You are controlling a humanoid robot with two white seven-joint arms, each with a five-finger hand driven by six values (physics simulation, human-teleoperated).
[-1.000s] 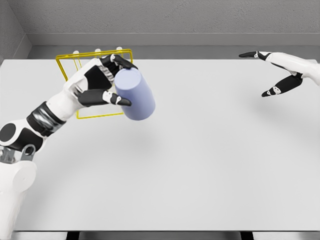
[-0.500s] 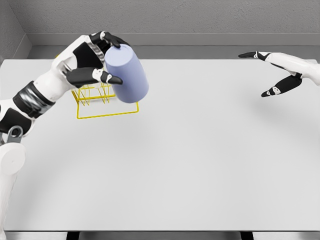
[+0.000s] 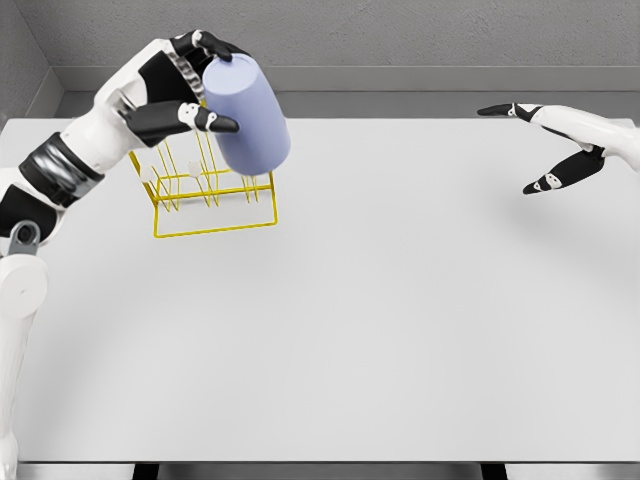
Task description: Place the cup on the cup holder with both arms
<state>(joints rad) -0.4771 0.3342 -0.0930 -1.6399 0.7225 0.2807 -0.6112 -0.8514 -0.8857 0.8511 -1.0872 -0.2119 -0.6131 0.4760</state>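
On the big white tabletop, at the far left, we see the yellow wire cup holder. Up in the air just over it is the blue cup, tipped over a bit. Our left hand has its fingers wrapped around the cup. Our right hand floats far right, fingers spread, holding nothing.

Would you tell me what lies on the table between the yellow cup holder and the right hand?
Nothing: in the head view, only bare white table runs from the cup holder to the open right hand.
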